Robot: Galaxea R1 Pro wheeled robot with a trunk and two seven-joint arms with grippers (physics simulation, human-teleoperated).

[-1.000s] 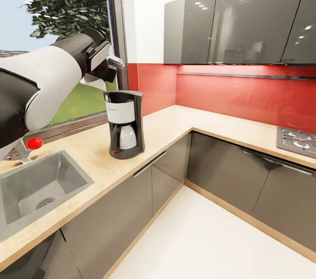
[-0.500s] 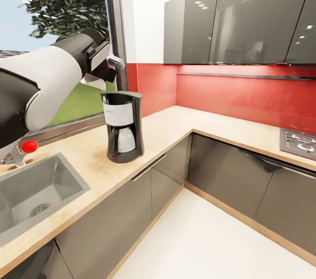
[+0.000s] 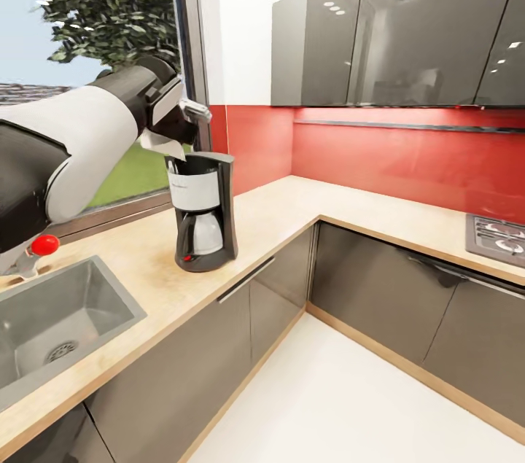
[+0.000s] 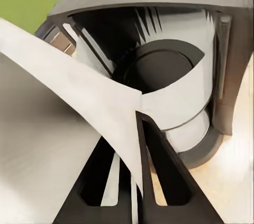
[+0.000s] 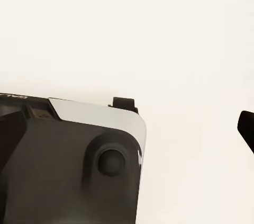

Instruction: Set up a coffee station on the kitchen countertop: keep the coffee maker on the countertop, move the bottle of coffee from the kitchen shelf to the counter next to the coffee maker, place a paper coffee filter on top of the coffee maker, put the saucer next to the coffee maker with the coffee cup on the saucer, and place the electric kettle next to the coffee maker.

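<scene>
coffee maker (image 3: 202,211): upright, countertop (image 3: 292,208) | paper filter (image 3: 163,144): just above it

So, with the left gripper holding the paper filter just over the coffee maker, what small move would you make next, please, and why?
Probably ease the left gripper a little lower, then open it. It is shut on the paper coffee filter, which hangs just above the coffee maker, whose open top lies right beneath.
</scene>
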